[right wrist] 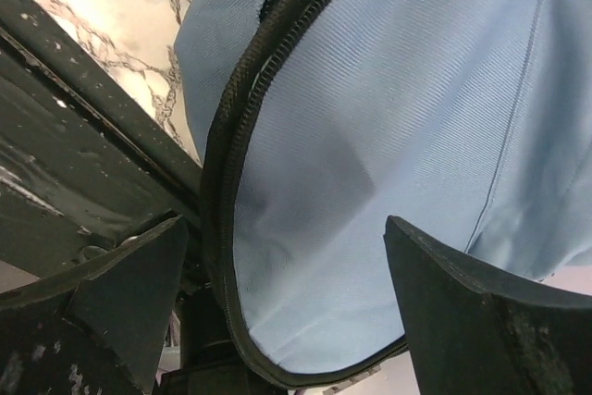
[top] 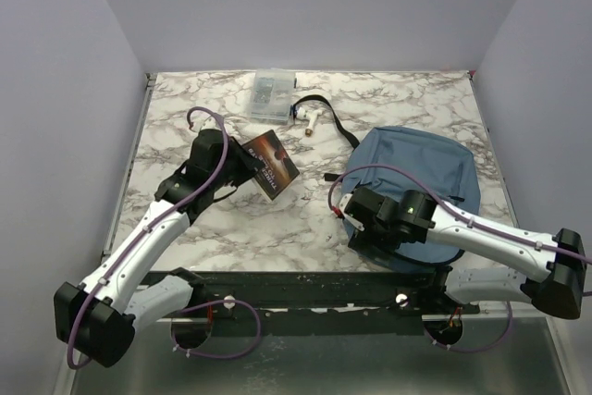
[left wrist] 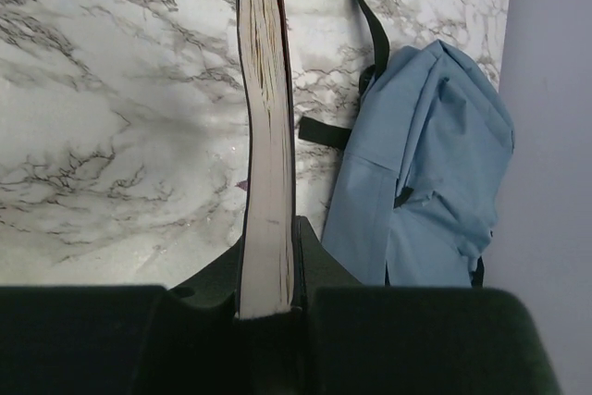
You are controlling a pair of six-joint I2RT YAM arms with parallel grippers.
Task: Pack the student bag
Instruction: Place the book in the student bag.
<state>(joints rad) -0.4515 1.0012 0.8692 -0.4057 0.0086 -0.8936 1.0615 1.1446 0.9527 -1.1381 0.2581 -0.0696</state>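
Observation:
The student bag [top: 418, 166] is a dusty-blue backpack lying flat on the right of the marble table, and it also shows in the left wrist view [left wrist: 435, 164]. My left gripper [top: 248, 160] is shut on a thin dark-covered book [top: 274, 164], held above the table left of the bag. In the left wrist view the book [left wrist: 266, 136] stands on edge between the jaws of the left gripper [left wrist: 268, 295]. My right gripper [top: 355, 214] hangs open over the bag's near left edge. The right wrist view shows that gripper [right wrist: 282, 228] with blue fabric [right wrist: 398, 117] and black zip [right wrist: 227, 136] between its fingers, untouched.
A small clear plastic box [top: 272, 96] sits at the back of the table. A black strap [top: 326, 114] with a small white and brass piece [top: 309, 121] lies beside it, reaching toward the bag. A black rail [top: 305, 289] runs along the near edge.

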